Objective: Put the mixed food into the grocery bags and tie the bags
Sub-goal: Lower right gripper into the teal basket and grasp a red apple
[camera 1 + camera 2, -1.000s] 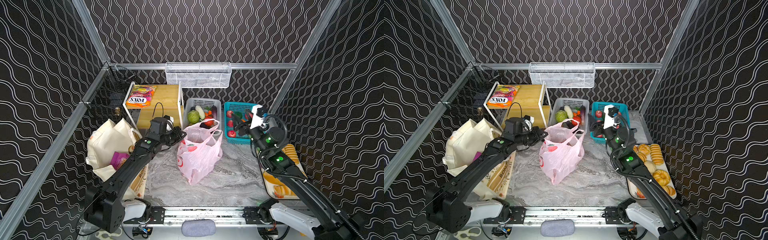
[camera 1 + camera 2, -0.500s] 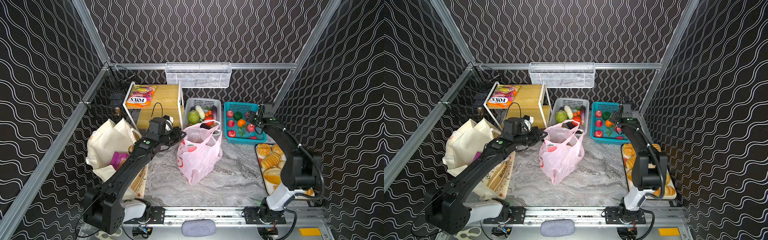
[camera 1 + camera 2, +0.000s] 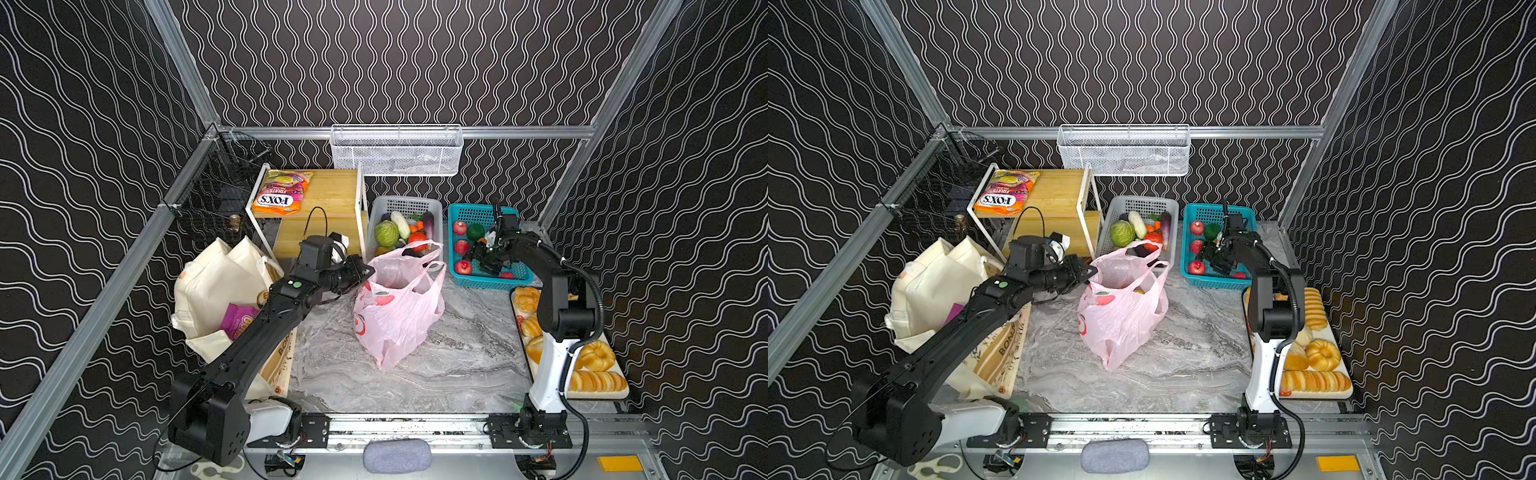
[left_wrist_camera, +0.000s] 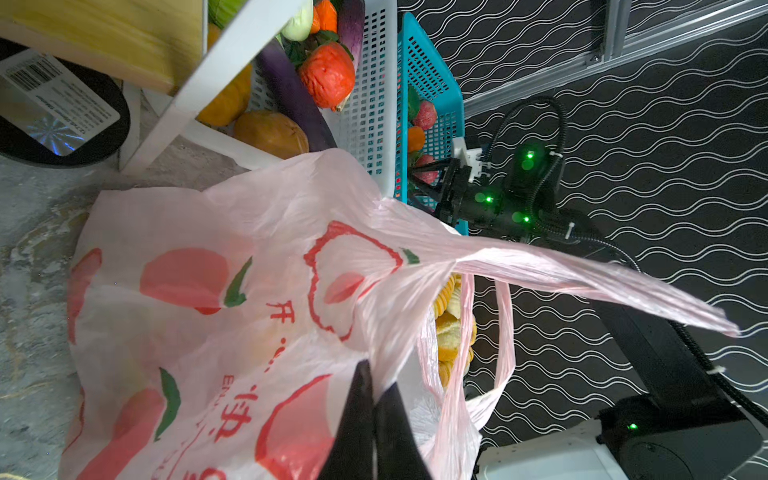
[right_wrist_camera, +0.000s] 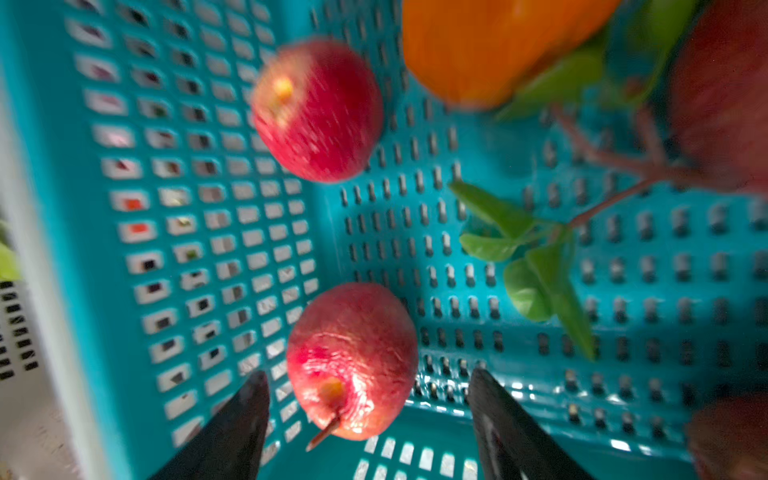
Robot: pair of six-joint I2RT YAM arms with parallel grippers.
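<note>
My left end effector (image 4: 376, 376): clenched on pink bag (image 4: 208, 291) rim. My right end effector (image 5: 368, 374): released astride apple (image 5: 353, 345); round, may roll.

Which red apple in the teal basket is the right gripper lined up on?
The wrinkled, stemmed apple, framed between the open right gripper's jaws. The smoother apple lies farther off, beside the orange fruit.

Pink plastic bag (image 3: 399, 316) with red fruit print, cream tote (image 3: 216, 274), teal basket (image 3: 490, 284), red apples (image 5: 353, 361), black wavy-lined walls (image 3: 415, 62).
</note>
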